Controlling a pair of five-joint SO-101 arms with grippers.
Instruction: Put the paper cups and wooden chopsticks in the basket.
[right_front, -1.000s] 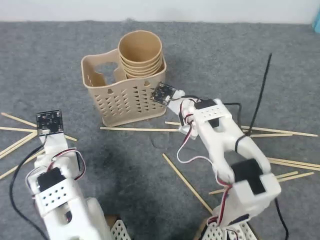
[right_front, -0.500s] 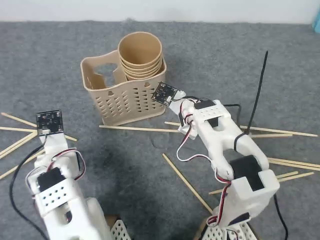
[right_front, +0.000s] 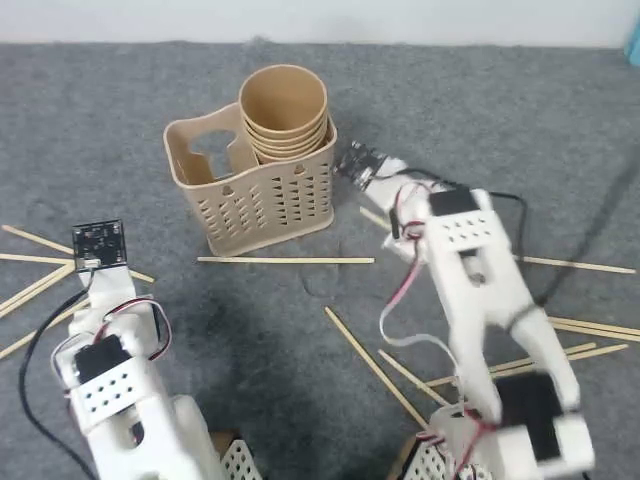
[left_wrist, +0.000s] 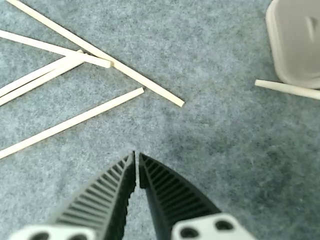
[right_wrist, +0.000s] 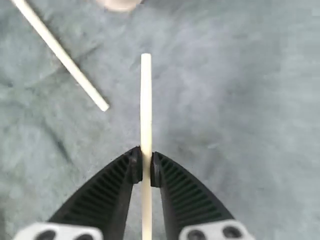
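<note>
Where the right gripper (right_wrist: 144, 161) stands: just beside the basket (right_front: 262, 205), off the wall that backs the paper cups (right_front: 284, 105), over grey carpet (right_front: 520, 110).
Right grip: jaws clamped on one wooden stick, the held chopstick (right_wrist: 145, 100).
Long axis: the held chopstick runs straight out ahead between the jaws, in line with the gripper, its free end well past the tips; its tilt to the floor cannot be told.
Close by: a loose chopstick (right_wrist: 60, 56) lies ahead of the jaws at a slant, apart from the held one.
Basket from the right gripper: off to the side that faces the left arm, upright and open-topped.
Paper cups: nested in one stack, already standing in the basket at the end nearest the right gripper; the space beyond them looks free.
Coming move, as judged: lift above the rim, swing toward the free space, tip the stick end-down so that it clears the cups.
Left gripper (left_wrist: 136, 159): jaws together, nothing between them; a fan of chopsticks (left_wrist: 95, 47) lies ahead, the basket well apart.
Nearer arm: the right, by a wide margin.
Left to collect: sticks scattered round both arms, among them a long chopstick (right_front: 285, 260) along the basket's foot.
</note>
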